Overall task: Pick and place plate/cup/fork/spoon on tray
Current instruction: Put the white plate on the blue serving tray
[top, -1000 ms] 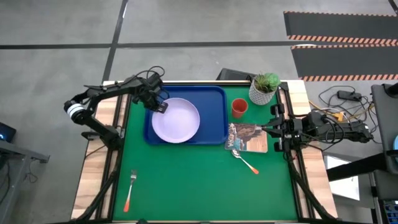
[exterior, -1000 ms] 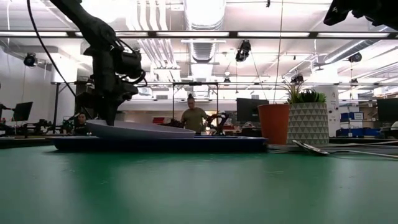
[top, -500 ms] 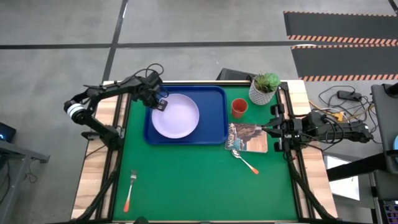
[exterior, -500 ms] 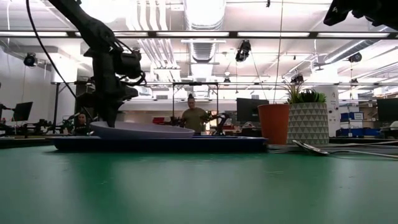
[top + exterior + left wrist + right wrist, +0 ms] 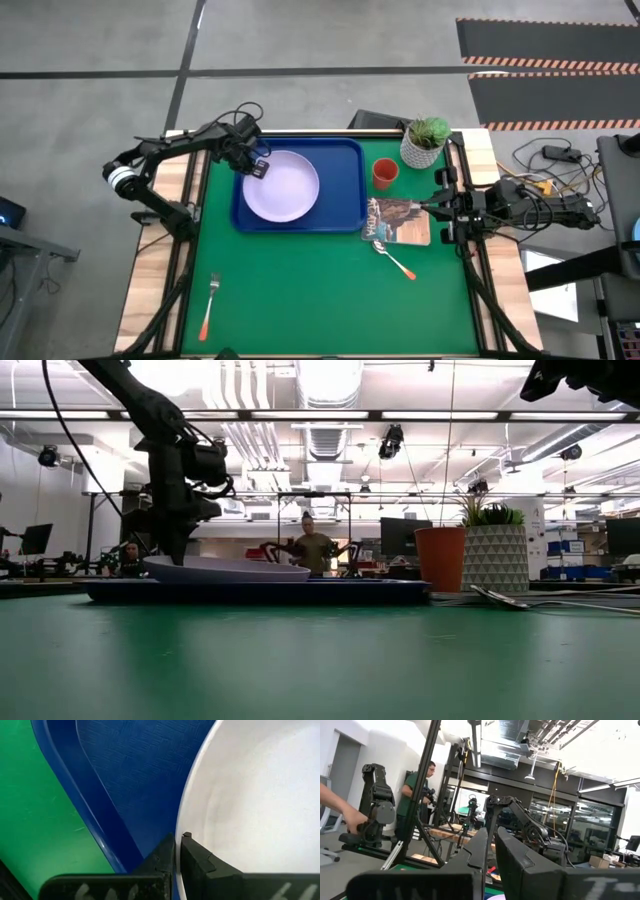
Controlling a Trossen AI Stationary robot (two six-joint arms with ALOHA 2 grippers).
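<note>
The pale plate [image 5: 282,188] lies in the blue tray [image 5: 345,200] at the table's far left. My left gripper [image 5: 257,168] is shut on the plate's left rim. The plate also shows in the low view [image 5: 225,569]. The orange-red cup [image 5: 385,173] stands on the mat just right of the tray. The spoon [image 5: 394,258] lies on the mat near a booklet. The fork [image 5: 209,305] lies near the front left. My right gripper [image 5: 432,207] is shut and empty at the table's right edge. My left gripper pinches the plate's rim [image 5: 181,827] on the plate's far-left side, one finger over the plate's inner face and one outside over the tray. The fingers come from above, pointing down. The plate sits in the tray, its held side a little raised [image 5: 150,563].
A white pot with a green plant [image 5: 426,141] stands at the far right beside the cup. A printed booklet [image 5: 400,221] lies right of the tray. The green mat's [image 5: 320,290] near half holds only the fork and the spoon. People move in the room behind.
My left gripper has moved slightly toward the table's far edge and down, still shut on the plate. The plate has shifted a little toward the tray's far-left corner, and its raised held side has come lower.
</note>
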